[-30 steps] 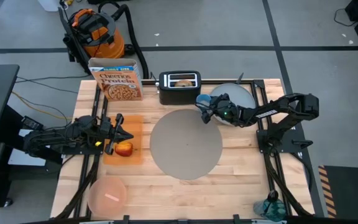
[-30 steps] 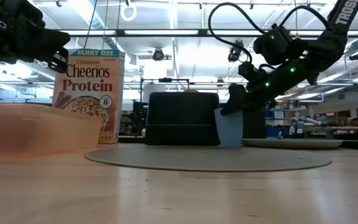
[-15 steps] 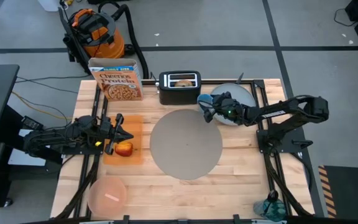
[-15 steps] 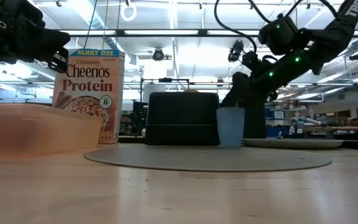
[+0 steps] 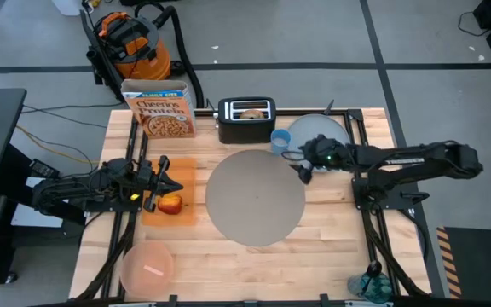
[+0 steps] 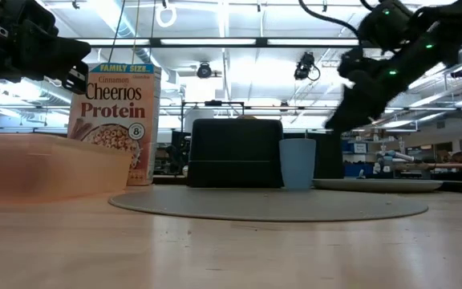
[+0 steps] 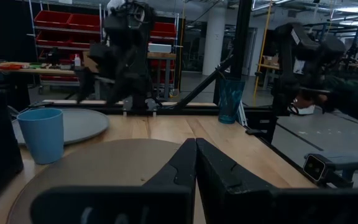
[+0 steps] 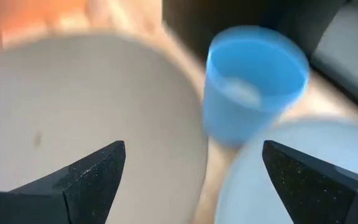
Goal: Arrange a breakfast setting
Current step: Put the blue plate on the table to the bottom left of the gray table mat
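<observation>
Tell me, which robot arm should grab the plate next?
Probably the right: its open gripper hangs right beside the blue-grey plate. The left gripper, shut, sits far across the placemat.

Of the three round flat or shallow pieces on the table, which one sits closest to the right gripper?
The blue-grey plate, right beside the right gripper. The grey placemat is slightly farther; the pink bowl is at the opposite corner.

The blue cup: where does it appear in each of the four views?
High view: cup between toaster and plate.
Low view: cup right of the toaster.
Left wrist view: cup beside the plate.
Right wrist view: cup upright, upper right of centre.
Shared landmark: the placemat.
</observation>
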Tool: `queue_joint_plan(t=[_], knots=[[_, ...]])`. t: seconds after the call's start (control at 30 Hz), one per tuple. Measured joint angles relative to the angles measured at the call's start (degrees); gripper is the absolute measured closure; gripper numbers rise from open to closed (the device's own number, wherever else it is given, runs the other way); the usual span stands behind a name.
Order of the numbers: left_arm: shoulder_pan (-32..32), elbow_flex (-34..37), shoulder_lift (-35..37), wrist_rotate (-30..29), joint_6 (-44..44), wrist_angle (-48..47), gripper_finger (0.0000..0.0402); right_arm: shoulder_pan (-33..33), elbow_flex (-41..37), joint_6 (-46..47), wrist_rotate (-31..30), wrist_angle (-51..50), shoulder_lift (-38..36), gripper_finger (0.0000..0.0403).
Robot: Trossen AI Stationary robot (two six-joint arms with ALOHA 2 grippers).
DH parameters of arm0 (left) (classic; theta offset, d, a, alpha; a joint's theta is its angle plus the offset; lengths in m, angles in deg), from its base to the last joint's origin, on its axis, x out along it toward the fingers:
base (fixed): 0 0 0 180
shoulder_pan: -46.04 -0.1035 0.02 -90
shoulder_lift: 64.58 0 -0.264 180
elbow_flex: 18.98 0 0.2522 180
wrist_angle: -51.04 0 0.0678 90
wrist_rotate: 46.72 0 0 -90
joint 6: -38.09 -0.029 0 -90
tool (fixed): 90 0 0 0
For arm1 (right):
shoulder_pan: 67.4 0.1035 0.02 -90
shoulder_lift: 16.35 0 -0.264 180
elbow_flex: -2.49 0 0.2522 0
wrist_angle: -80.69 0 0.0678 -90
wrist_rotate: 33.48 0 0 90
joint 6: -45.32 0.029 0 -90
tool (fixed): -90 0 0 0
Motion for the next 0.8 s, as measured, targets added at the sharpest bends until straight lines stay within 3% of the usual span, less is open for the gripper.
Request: queue_joint_plan(t=[0.27,0.53,0.8], knots=[[-0.02,0.0,0.0,-0.02,0.0,0.0,0.0386,3.58,0.0,4.4,-5.79,-15.52,1.69,0.0114],[0.0,0.0,0.0,0.0,0.0,0.0,0.0386,2.09,0.0,3.6,-6.22,-14.09,10.75,0.0221],[0.0,-0.02,0.0,0.0,0.0,0.0,0.0386,1.13,0.0,1.59,-7.83,-9.81,18.27,0.0253]])
